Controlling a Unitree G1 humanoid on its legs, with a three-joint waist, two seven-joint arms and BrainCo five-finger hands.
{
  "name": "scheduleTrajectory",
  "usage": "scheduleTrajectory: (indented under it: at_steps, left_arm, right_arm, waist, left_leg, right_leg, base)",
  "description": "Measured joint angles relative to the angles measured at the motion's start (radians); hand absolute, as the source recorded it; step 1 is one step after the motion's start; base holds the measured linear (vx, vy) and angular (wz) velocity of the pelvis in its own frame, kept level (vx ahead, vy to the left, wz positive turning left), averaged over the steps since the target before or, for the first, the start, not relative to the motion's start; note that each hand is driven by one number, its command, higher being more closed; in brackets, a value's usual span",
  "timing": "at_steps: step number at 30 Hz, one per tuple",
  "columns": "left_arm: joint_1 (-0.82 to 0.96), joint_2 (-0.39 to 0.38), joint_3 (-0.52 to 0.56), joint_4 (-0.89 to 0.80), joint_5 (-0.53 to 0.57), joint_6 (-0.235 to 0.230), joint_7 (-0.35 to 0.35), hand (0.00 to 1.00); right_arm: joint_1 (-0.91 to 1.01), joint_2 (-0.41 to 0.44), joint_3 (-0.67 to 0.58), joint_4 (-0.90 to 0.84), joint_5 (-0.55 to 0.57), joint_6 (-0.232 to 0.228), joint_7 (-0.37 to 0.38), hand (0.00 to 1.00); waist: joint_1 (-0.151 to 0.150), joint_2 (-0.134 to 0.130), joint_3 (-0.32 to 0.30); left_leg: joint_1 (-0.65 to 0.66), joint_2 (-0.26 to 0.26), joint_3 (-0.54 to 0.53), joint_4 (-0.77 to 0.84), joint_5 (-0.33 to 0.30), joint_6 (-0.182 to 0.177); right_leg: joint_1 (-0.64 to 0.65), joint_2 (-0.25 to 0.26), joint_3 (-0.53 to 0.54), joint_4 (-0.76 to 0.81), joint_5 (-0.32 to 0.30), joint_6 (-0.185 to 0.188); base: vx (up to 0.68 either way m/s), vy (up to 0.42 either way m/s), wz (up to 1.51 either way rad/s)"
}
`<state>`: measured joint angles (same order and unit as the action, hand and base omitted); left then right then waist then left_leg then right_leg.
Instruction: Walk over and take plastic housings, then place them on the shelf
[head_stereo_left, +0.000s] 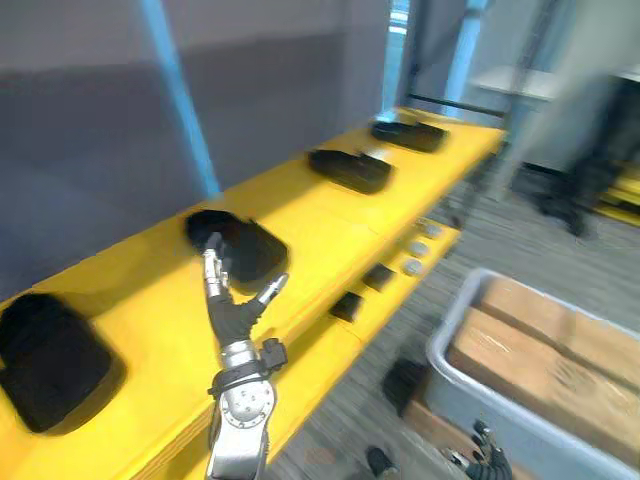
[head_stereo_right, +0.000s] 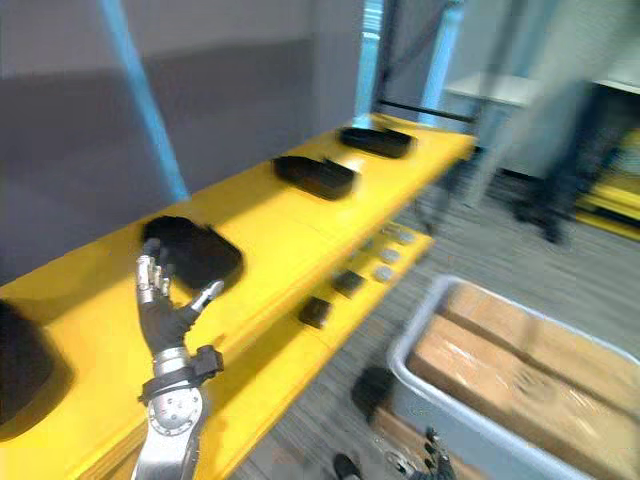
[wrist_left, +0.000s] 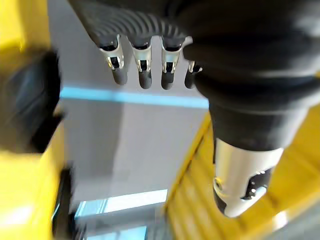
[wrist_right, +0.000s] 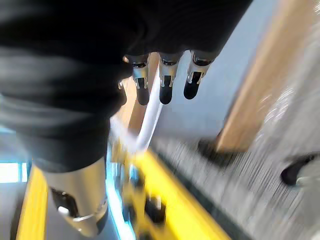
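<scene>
while your left hand (head_stereo_left: 234, 312) is raised over the yellow shelf (head_stereo_left: 300, 215), its fingers (head_stereo_left: 212, 268) point straight out and slightly up and its thumb is spread to the side, so it is released and holds nothing; your left wrist view shows the same straight fingers (wrist_left: 145, 67) with only the grey wall past them

four black plastic housings lie in a row along the shelf's top board, well apart from one another: the nearest housing (head_stereo_left: 50, 365) at your far left, the second housing (head_stereo_left: 245, 245) just behind the left hand, the third housing (head_stereo_left: 350, 170) farther along, and the farthest housing (head_stereo_left: 410, 133) near the far end

from the head camera the left fingertips overlap the front edge of the second housing, but you cannot tell whether they touch it

on the lower ledge (head_stereo_left: 400, 290) along the shelf's front you have two small black blocks (head_stereo_left: 347, 305) and, past them, a few round silver pieces (head_stereo_left: 413, 267)

your right hand (head_stereo_left: 487, 460) hangs low at your right, beside a grey bin (head_stereo_left: 447, 345) that holds brown boxes (head_stereo_left: 545, 360); in its wrist view the fingers (wrist_right: 166, 82) are relaxed and grasp nothing

a blue post (head_stereo_left: 180, 100) rises behind the shelf against the grey wall
</scene>
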<state>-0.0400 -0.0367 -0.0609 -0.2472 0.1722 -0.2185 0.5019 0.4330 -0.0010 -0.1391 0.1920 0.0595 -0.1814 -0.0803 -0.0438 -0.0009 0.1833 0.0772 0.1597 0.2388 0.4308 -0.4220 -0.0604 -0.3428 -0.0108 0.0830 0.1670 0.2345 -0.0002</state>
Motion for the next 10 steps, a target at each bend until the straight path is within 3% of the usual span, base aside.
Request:
scheduleTrajectory:
  at_steps: [1,2,3,4,5,7,8,9,10]
  left_arm:
    - [-0.003,-0.011,0.019,-0.001,-0.001,0.0,0.004,0.0]
    - [-0.003,-0.01,0.027,-0.001,-0.003,0.0,0.004,0.0]
    - [0.0,-0.005,0.035,-0.001,-0.004,-0.003,0.003,0.0]
    - [0.0,-0.002,0.039,-0.001,-0.004,-0.005,0.003,0.0]
    - [0.01,0.008,0.065,-0.001,-0.009,-0.016,-0.004,0.0]
    - [0.037,0.019,0.116,0.007,-0.015,-0.017,-0.013,0.0]
    - [0.059,0.028,0.158,0.027,-0.026,-0.017,-0.022,0.0]
    - [0.071,0.019,0.185,0.094,-0.049,-0.014,-0.037,0.0]
    - [0.081,0.026,0.195,0.141,-0.067,-0.005,-0.059,0.0]
  right_arm:
    - [-0.026,-0.003,-0.024,0.033,0.002,0.001,-0.002,0.0]
    - [-0.036,-0.003,-0.039,0.056,0.003,0.002,-0.004,0.0]
    - [-0.049,-0.005,-0.068,0.098,-0.009,0.006,-0.009,0.0]
    - [-0.051,-0.007,-0.081,0.106,-0.016,0.007,-0.011,0.0]
    - [-0.071,-0.031,-0.094,0.106,-0.031,0.007,-0.015,0.0]
    - [-0.112,-0.071,-0.093,0.096,-0.042,0.006,-0.016,0.0]
    - [-0.161,-0.104,-0.095,0.091,-0.052,0.005,-0.017,0.0]
    - [-0.213,-0.149,-0.097,0.099,-0.054,0.006,-0.018,0.0]
    - [-0.242,-0.163,-0.097,0.099,-0.057,0.005,-0.019,0.0]
  waist:
    - [0.01,0.0,0.013]
    - [0.004,0.004,0.02]
    - [-0.002,0.008,0.016]
    - [-0.003,0.006,0.01]
    - [-0.001,0.0,-0.009]
    - [0.002,-0.014,-0.039]
    - [0.013,-0.03,-0.052]
    - [0.03,0.019,-0.063]
    - [0.033,0.035,-0.072]
  left_leg:
    - [0.019,0.003,0.09,-0.032,0.032,0.012]
    - [0.034,0.004,0.117,-0.05,0.049,0.014]
    - [0.055,0.005,0.159,-0.086,0.081,0.014]
    - [0.059,0.005,0.176,-0.097,0.09,0.016]
    - [0.056,0.005,0.225,-0.118,0.112,0.01]
    - [0.038,-0.001,0.268,-0.116,0.117,0.003]
    - [0.01,-0.027,0.277,-0.116,0.116,0.001]
    - [-0.024,-0.036,0.214,-0.14,0.123,0.005]
    - [-0.035,-0.045,0.166,-0.175,0.14,0.024]
  right_leg:
    - [-0.066,-0.031,-0.107,0.198,-0.108,-0.048]
    - [-0.073,-0.044,-0.127,0.308,-0.16,-0.043]
    - [-0.054,-0.066,-0.124,0.48,-0.262,-0.012]
    - [-0.033,-0.079,-0.121,0.54,-0.309,-0.004]
    - [0.034,-0.116,-0.123,0.598,-0.413,0.015]
    - [0.112,-0.158,-0.132,0.56,-0.483,0.04]
    - [0.149,-0.163,-0.158,0.405,-0.538,0.066]
    - [0.17,-0.117,-0.162,0.269,-0.503,0.049]
    - [0.195,-0.079,-0.151,0.176,-0.454,0.029]
  base:
    - [-0.46,0.15,-2.16]
    - [-0.4,0.1,-1.64]
    - [-0.24,0.013,-0.92]
    - [-0.23,-0.041,-1.15]
    - [-0.16,-0.106,-1.05]
    - [-0.1,-0.156,-1.1]
    - [-0.08,-0.208,-1.33]
    - [-0.07,-0.18,-1.36]
    - [-0.07,-0.106,-0.8]
